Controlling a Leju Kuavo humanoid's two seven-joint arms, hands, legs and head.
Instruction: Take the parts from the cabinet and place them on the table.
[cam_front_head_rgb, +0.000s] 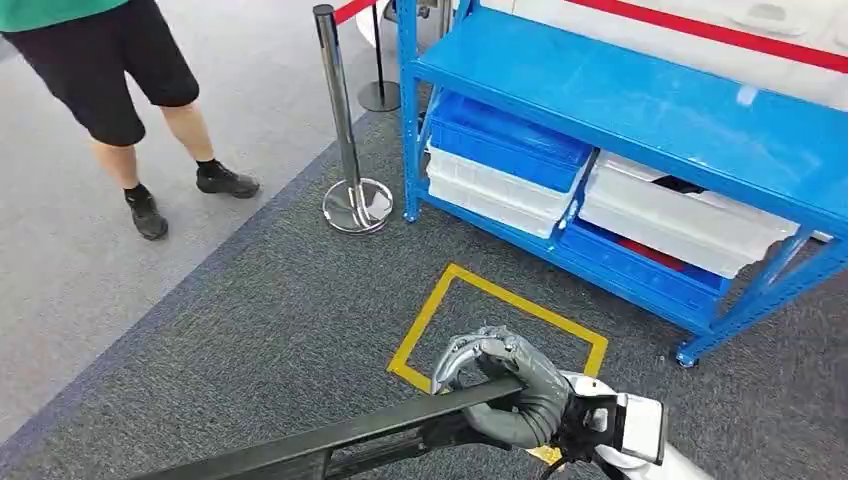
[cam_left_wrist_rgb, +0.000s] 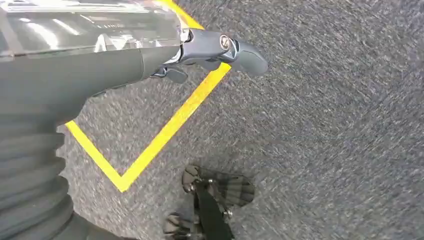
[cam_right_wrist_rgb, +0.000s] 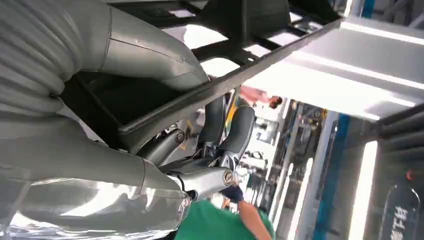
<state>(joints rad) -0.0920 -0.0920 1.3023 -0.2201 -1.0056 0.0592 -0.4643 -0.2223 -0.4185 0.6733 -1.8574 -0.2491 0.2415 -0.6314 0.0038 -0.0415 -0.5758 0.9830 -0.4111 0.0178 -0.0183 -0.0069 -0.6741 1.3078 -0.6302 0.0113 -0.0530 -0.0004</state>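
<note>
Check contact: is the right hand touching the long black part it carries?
Touching. In the head view the right hand wraps its fingers over the black part; the right wrist view shows its fingers curled under the part's edge.

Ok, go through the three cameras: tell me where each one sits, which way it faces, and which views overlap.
Head view: high on the body, looking forward and down at the blue shelf, the yellow floor square and a person's legs; the right hand grips a black part.
Left wrist view: behind the left hand, facing the carpet and the yellow floor square.
Right wrist view: behind the right hand, under the black part.
Shared: head and right wrist views show the part; head and left wrist views show the square.
</note>
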